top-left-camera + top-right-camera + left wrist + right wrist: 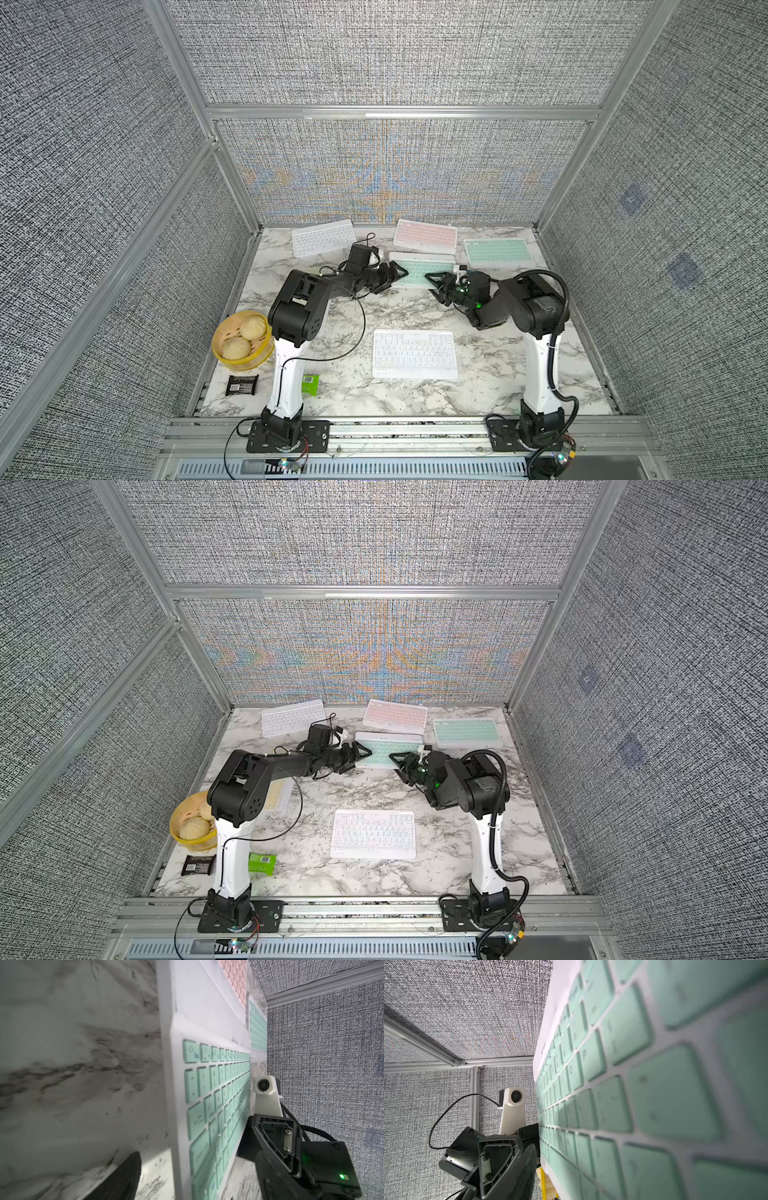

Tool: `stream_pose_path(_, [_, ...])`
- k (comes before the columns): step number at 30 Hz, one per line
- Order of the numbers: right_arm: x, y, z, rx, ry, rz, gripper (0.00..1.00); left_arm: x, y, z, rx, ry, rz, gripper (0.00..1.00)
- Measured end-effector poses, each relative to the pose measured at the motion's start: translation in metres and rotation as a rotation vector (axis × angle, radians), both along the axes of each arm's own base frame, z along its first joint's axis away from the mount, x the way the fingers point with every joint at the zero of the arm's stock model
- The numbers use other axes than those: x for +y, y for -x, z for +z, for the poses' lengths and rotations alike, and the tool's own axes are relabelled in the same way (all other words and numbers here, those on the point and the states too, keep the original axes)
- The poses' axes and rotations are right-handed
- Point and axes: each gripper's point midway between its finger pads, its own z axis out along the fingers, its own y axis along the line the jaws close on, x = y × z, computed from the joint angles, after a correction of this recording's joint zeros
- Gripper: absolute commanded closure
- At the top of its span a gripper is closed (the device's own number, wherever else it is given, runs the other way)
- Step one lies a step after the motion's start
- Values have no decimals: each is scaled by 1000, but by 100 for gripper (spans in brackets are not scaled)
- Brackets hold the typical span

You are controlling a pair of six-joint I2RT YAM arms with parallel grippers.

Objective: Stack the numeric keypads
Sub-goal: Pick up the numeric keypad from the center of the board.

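Bracketing the mint green keypad point(420, 270) from both short ends, the two arms face each other across it. It lies toward the back of the marble table point(415, 309), just in front of the pink keypad point(424, 236), with its long axis running side to side, so one short end points at each arm. On the right, the right gripper point(433, 277) looks clamped onto that end, jaws partly closed, one finger over the keys. On the left, the left gripper point(400, 273) sits right at the short edge, jaws wide and empty. The left wrist view shows one finger point(124, 1178) clear of the white frame. The right arm is nearer. The lift, I'd judge, hinges on the left pincer sliding straight along that axis.
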Motion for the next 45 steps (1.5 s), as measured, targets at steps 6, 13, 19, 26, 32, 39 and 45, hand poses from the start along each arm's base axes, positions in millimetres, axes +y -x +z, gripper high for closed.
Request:
stream_pose_path(6, [-1,1,1,-2,15,3,76,-6,-1,11,12,58,-3,48])
stream_pose_path(13, [-4,4,2,11,42,8,73,-10,-8,24,-5,90,0,76])
stream_pose_path(19, [-5,8,6,45,57,11,67,-14,-10,31,-2,134,-2,87])
stream_pose_path(26, [-4,19,22,58,63,35,30,-12,1,48,-9,193,3,91])
stream_pose_path(32, [-3,40,63,-16,93,82,1,4,18,84,-76,236,11,92])
stream_pose_path(39, [-18,98,87,-52,219,119,1,33,50,106,-99,232,44,92])
stream_pose_path(45, [-40,144,109,-112,417,97,1,52,100,100,-42,227,55,92])
